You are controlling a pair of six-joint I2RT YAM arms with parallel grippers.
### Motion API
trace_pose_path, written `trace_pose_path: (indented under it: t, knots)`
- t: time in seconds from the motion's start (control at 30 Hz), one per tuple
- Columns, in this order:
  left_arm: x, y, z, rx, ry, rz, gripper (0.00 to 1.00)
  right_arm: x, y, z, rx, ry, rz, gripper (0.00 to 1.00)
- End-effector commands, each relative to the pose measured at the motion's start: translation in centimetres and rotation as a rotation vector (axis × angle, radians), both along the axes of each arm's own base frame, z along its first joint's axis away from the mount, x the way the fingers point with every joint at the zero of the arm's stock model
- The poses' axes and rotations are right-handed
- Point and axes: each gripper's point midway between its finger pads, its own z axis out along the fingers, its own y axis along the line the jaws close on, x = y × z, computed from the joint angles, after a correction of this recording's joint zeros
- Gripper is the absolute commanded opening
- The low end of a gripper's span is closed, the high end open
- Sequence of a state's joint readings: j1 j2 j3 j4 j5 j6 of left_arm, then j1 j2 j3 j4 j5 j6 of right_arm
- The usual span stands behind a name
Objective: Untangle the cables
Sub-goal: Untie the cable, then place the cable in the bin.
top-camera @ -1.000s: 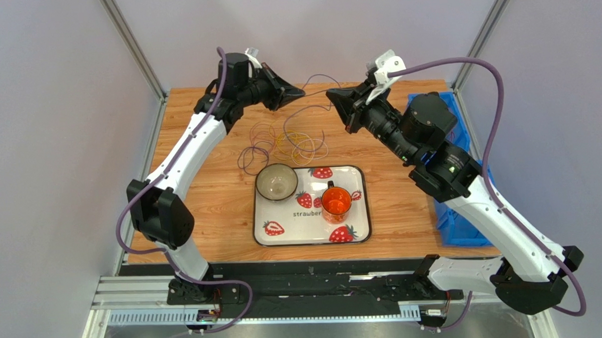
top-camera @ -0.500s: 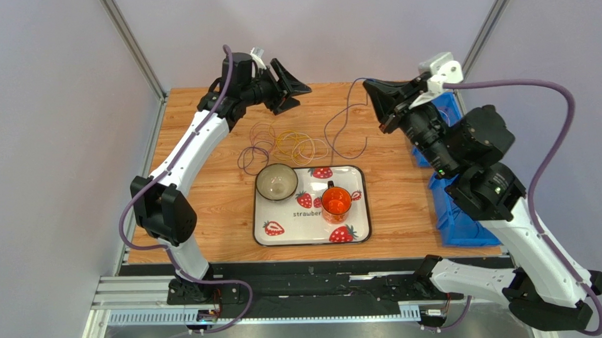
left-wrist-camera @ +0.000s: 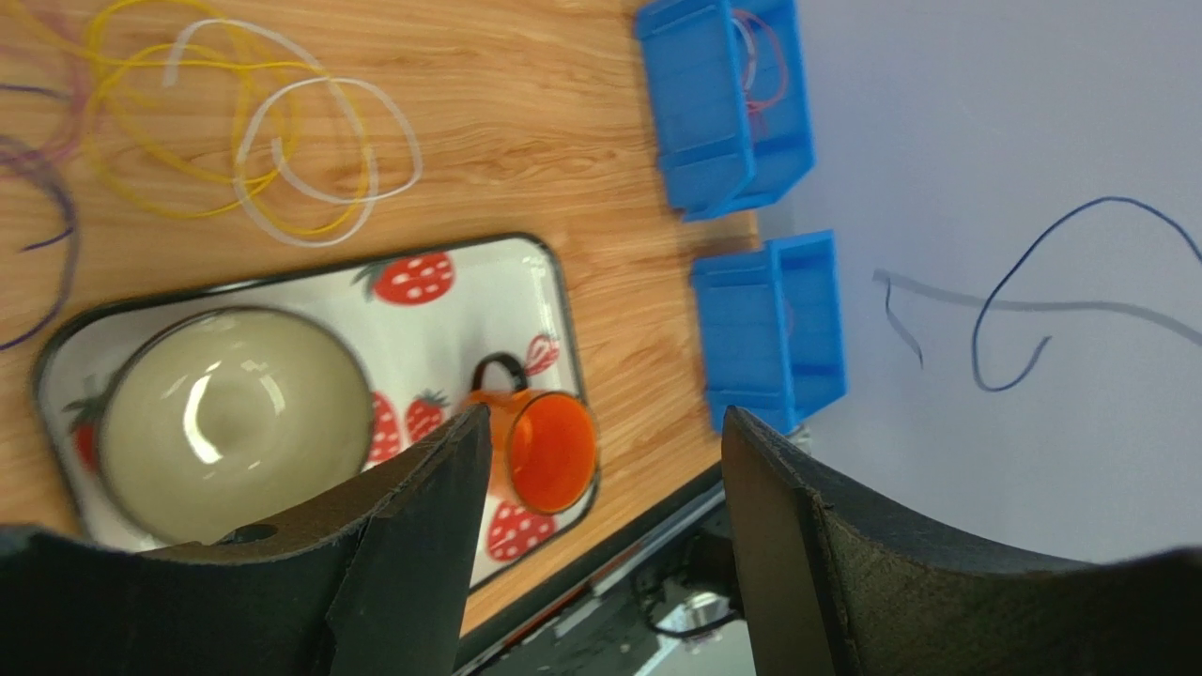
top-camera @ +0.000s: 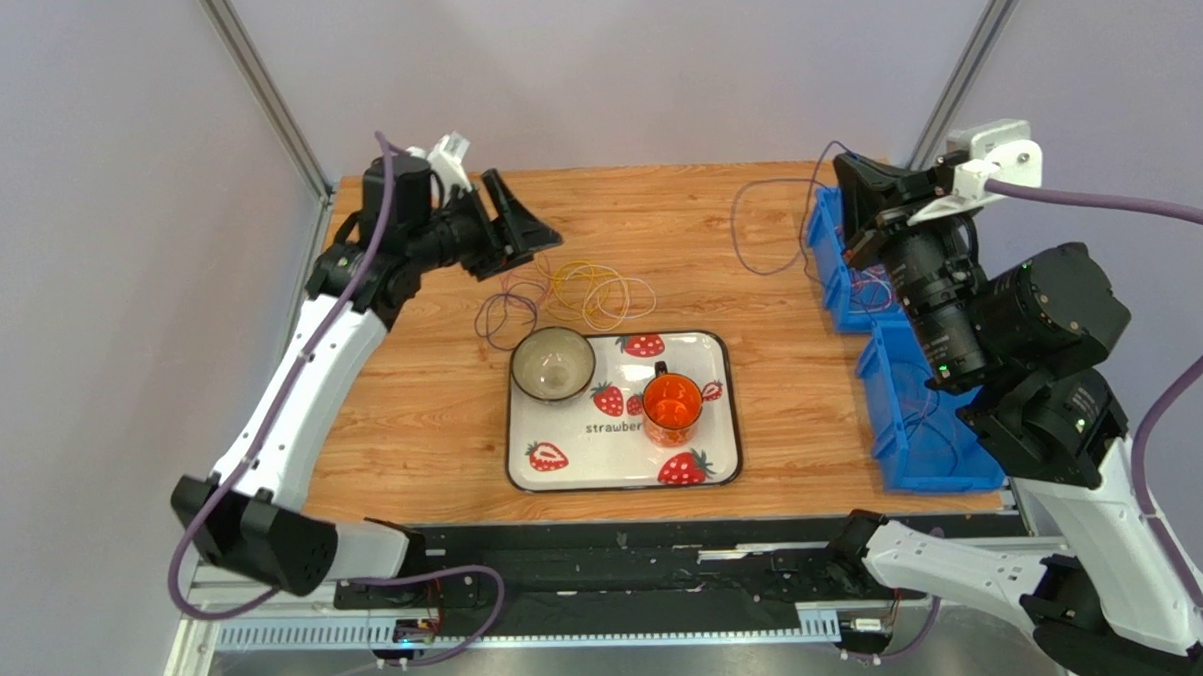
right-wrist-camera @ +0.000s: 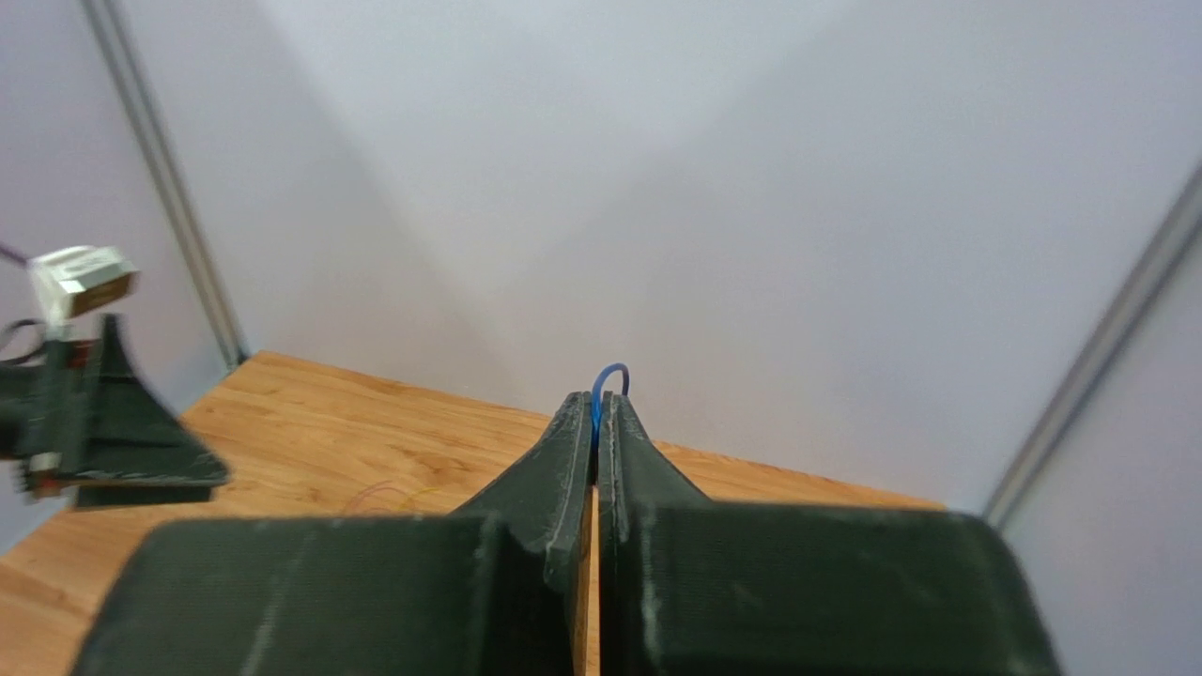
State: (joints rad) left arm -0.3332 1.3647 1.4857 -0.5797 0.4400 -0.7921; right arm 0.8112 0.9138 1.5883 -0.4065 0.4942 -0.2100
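The cables (top-camera: 569, 291) lie in a loose pile of purple, orange and yellow loops on the wooden table behind the tray; the left wrist view shows yellow and pale loops (left-wrist-camera: 254, 127). My left gripper (top-camera: 526, 230) hovers open and empty just left of the pile, jaws wide apart (left-wrist-camera: 604, 437). My right gripper (top-camera: 854, 209) is raised over the far blue bin, shut on one thin purple-blue cable (top-camera: 738, 228) that dangles to its left. That cable bends over above the closed fingertips (right-wrist-camera: 607, 378).
A strawberry-print tray (top-camera: 717, 454) holds a pale bowl (top-camera: 552, 364) and an orange cup (top-camera: 670, 405). Two blue bins (top-camera: 926, 424) stand along the right table edge, the far one (top-camera: 843, 277) with thin wires inside. Metal frame posts rise at the back corners.
My left gripper opened, let go of the cable and swung left. My right arm pulled the single cable away from the pile, rightward to the blue bin.
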Motion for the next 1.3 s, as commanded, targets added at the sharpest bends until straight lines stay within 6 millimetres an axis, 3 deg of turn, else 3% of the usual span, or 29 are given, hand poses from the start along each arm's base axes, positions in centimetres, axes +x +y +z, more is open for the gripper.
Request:
trace_pose_path:
  t: [0.0, 0.07, 0.2, 0.27, 0.3, 0.43, 0.63, 0.67, 0.73, 0.77, 0.8, 0.83, 0.87, 0.9, 0.93, 0.97, 1.0, 1.03, 1.27]
  knots:
    - [-3.9, 4.5, -2.2, 0.167, -0.029, 0.019, 0.69, -0.3, -4.5, -1.0, -0.016, 0.027, -0.203, 0.00]
    - [-5.3, 6.1, -2.3, 0.228, -0.072, 0.028, 0.69, -0.1, -5.4, -1.3, -0.026, 0.037, -0.256, 0.00]
    - [-7.9, 8.9, -4.9, 0.361, -0.043, 0.061, 0.69, 0.1, -7.2, -1.6, -0.036, 0.058, -0.366, 0.00]
    - [-9.1, 9.7, -5.2, 0.394, -0.063, 0.065, 0.69, 0.1, -7.8, -1.6, -0.031, 0.063, -0.404, 0.00]
    - [-9.5, 10.1, -6.4, 0.417, -0.043, 0.069, 0.69, 0.4, -8.2, -1.7, -0.034, 0.073, -0.435, 0.00]
    - [-10.9, 11.7, -8.0, 0.479, -0.074, 0.096, 0.69, 1.1, -9.1, -2.2, -0.056, 0.112, -0.536, 0.00]
    - [-11.6, 13.1, -9.7, 0.544, -0.067, 0.113, 0.69, 2.0, -10.4, -2.6, -0.101, 0.185, -0.651, 0.00]
    - [-11.6, 13.1, -9.9, 0.550, -0.071, 0.111, 0.69, 2.9, -10.4, -3.6, -0.155, 0.228, -0.675, 0.00]
    - [-11.7, 13.4, -10.4, 0.568, -0.074, 0.108, 0.69, 3.4, -10.5, -2.9, -0.120, 0.247, -0.657, 0.00]
    - [-11.7, 13.4, -10.6, 0.574, -0.073, 0.109, 0.69, 4.9, -11.1, -4.8, -0.194, 0.329, -0.701, 0.00]
    - [-11.7, 13.7, -11.1, 0.587, -0.066, 0.120, 0.69, 5.1, -10.9, -3.4, -0.111, 0.317, -0.646, 0.00]
    - [-11.7, 13.8, -11.0, 0.579, -0.065, 0.132, 0.69, 5.8, -11.2, -3.7, -0.091, 0.350, -0.637, 0.00]
    - [-11.8, 13.7, -10.9, 0.573, -0.071, 0.126, 0.69, 5.7, -13.7, -4.5, -0.054, 0.412, -0.686, 0.00]
    - [-11.8, 13.4, -10.8, 0.565, -0.081, 0.115, 0.69, 7.6, -12.0, -5.4, -0.016, 0.462, -0.548, 0.00]
    - [-11.8, 13.4, -10.6, 0.561, -0.095, 0.118, 0.69, 7.5, -12.3, -4.0, 0.096, 0.443, -0.520, 0.00]
    - [-11.8, 13.5, -10.6, 0.562, -0.098, 0.124, 0.69, 7.3, -14.2, -4.5, 0.141, 0.479, -0.551, 0.00]
    - [-11.7, 13.7, -10.7, 0.565, -0.101, 0.133, 0.69, 8.4, -13.2, -5.2, 0.168, 0.519, -0.469, 0.00]
    - [-11.8, 13.7, -10.5, 0.561, -0.114, 0.141, 0.69, 8.2, -13.7, -4.6, 0.224, 0.514, -0.467, 0.00]
    - [-11.9, 14.0, -10.2, 0.554, -0.152, 0.168, 0.69, 7.2, -16.5, -7.3, 0.249, 0.582, -0.562, 0.00]
